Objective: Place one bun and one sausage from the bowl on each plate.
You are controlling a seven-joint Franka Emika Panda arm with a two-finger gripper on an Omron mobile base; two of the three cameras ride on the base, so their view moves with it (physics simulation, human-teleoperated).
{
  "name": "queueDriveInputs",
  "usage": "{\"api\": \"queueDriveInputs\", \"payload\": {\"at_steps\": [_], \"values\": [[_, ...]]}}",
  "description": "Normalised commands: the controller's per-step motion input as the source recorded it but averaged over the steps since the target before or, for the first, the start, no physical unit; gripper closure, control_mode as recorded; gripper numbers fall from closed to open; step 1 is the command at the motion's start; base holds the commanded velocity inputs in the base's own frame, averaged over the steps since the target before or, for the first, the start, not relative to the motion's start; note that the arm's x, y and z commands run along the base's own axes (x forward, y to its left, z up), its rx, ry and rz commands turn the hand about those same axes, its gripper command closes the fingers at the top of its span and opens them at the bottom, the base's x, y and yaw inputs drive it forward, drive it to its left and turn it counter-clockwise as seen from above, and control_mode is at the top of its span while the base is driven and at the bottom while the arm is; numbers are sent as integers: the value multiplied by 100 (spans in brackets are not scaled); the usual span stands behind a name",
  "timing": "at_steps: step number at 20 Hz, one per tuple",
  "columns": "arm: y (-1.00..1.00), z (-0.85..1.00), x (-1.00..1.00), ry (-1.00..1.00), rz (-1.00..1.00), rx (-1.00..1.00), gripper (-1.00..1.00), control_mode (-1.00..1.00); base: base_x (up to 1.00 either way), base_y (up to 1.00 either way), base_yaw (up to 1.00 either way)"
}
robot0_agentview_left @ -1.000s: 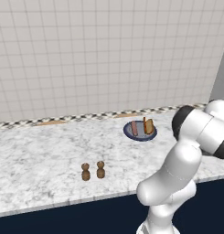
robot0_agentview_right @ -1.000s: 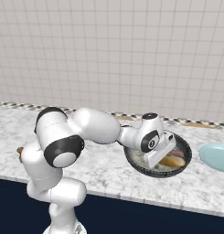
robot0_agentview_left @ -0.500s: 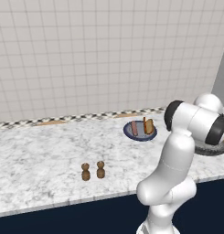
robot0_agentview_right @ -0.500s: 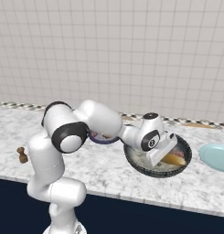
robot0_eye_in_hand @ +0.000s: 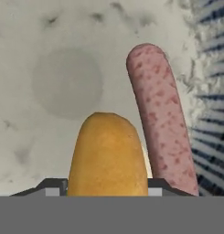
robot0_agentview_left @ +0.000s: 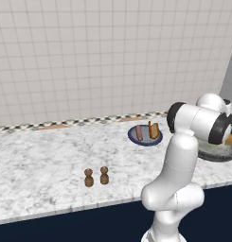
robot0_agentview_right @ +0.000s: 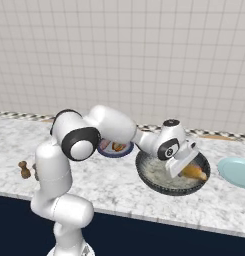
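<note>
since a second ago the arm's elbow has risen slightly over the desk [robot0_agentview_right: 119,187], while the hand [robot0_eye_in_hand: 107,185] stays down in the bowl [robot0_agentview_right: 149,172]. nearest the hand camera, a golden bun [robot0_eye_in_hand: 108,155] lies between the two dark finger tips [robot0_eye_in_hand: 51,186], which sit just beside its flanks; whether they truly pinch it or only stand close around it cannot be told. just beside the bun, a pink speckled sausage [robot0_eye_in_hand: 161,114] lies on the pale speckled bowl floor, running toward the ribbed dark wall. from the right base camera, the bun's orange end [robot0_agentview_right: 194,172] shows under the hand at the bowl's right side. just right of the bowl lies the pale blue plate [robot0_agentview_right: 236,171], bare. farther back, the navy plate [robot0_agentview_left: 145,135] carries a bun and a sausage. well left, two small brown shakers [robot0_agentview_left: 96,177] stand side by side on the marble.
</note>
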Motion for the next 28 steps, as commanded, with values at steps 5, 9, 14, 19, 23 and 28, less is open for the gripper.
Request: {"api": "queueDriveInputs", "payload": {"at_steps": [5, 9, 14, 19, 23, 28], "values": [[17, 38, -41, 0, -4, -2, 100, -100, 0, 0, 0], [76, 54, -96, 0, -12, -6, 100, -100, 0, 0, 0], [100, 48, -52, -2, -28, -11, 100, -100, 0, 0, 0], [95, 37, -23, -5, -41, -1, 100, -100, 0, 0, 0], [41, 46, 0, 0, -41, 8, 100, -100, 0, 0, 0], [44, 32, -3, -3, -40, 18, 100, -100, 0, 0, 0]]}}
